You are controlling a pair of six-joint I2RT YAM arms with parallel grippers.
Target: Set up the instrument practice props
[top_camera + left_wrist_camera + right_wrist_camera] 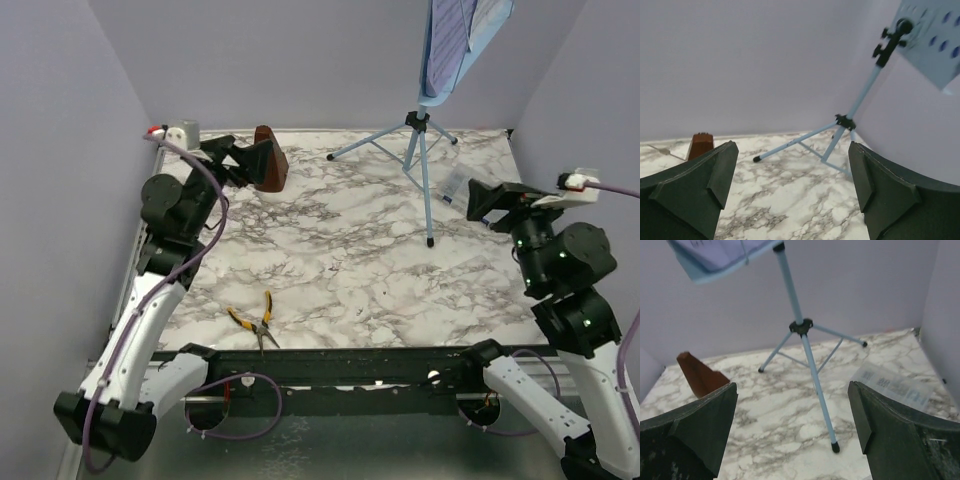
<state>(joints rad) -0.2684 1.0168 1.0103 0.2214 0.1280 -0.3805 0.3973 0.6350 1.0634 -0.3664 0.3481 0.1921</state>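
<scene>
The light blue tripod music stand (423, 150) stands at the back right of the marble table, its perforated desk (450, 45) up top. A pale sheet of music (725, 250) lies on the desk. The stand also shows in the left wrist view (850, 120) and the right wrist view (802, 340). The brown pyramid metronome (268, 158) stands at the back left, also in the wrist views (700, 145) (699, 375). My left gripper (240, 160) is open and empty, just left of the metronome. My right gripper (478, 200) is open and empty, right of the stand's near leg.
Yellow-handled pliers (256, 322) lie near the front edge at left. A clear plastic box (892, 385) lies by the right wall behind my right gripper, also in the top view (455, 186). Lilac walls close the table on three sides.
</scene>
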